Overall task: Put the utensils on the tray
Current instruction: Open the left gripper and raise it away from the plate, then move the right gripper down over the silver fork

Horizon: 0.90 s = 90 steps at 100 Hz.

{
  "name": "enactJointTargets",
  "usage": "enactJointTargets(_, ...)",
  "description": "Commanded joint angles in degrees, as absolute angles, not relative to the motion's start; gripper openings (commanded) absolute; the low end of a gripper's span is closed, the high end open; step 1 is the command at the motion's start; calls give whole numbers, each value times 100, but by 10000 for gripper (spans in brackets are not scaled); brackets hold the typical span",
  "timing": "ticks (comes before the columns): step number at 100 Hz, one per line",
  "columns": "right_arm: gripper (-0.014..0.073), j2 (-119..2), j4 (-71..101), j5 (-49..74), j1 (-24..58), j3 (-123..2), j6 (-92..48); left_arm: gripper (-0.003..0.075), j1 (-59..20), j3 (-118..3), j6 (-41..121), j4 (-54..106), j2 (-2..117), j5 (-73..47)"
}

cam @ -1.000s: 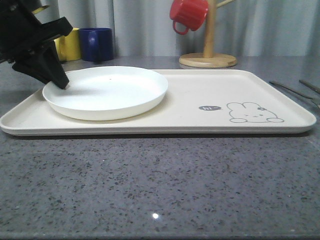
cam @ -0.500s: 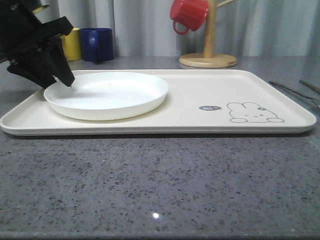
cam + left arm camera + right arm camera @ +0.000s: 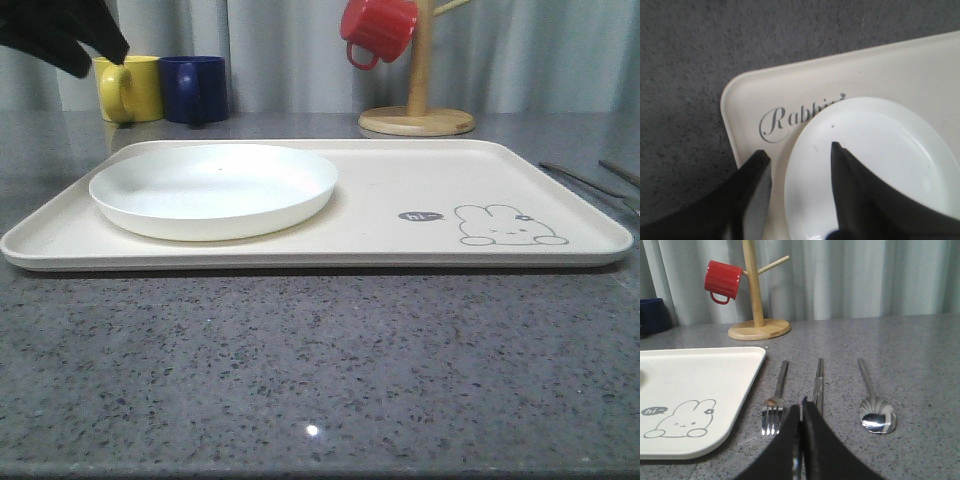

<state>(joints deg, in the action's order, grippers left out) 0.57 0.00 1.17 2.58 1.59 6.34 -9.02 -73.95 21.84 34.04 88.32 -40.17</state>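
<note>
Speckled grey countertop [image 3: 320, 370] under cream tray [image 3: 380, 200]

- My left gripper [image 3: 112, 55] has lifted off the plate [image 3: 213, 188]: a second ago my fingertips were at its left rim, and now, in the front view, they sit up near the top left corner, in front of the yellow mug [image 3: 130, 88].
- I have let go. From my left wrist, my fingers [image 3: 852, 180] are spread apart above the plate's rim with nothing between them.
- The plate has settled flat on the tray [image 3: 400, 180]. Its left edge was tipped up in my grip a second ago, and it has slid slightly toward the right.
</note>
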Motion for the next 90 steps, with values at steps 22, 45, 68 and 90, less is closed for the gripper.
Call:
enactJointTargets(22, -69, 167, 0, -360, 220, 160, 586, 285, -904, -6138, 2168, 3445, 6842, -2687)
enactJointTargets(45, -69, 167, 0, -360, 220, 160, 586, 285, -904, -4834, 2168, 3421, 5396, -1777)
enactJointTargets(68, -69, 167, 0, -360, 220, 160, 586, 285, -904, -3706, 2168, 3421, 3952, -1045)
enactJointTargets(90, -69, 167, 0, -360, 220, 160, 586, 285, -904, -2973, 2168, 3234, 2786, -754)
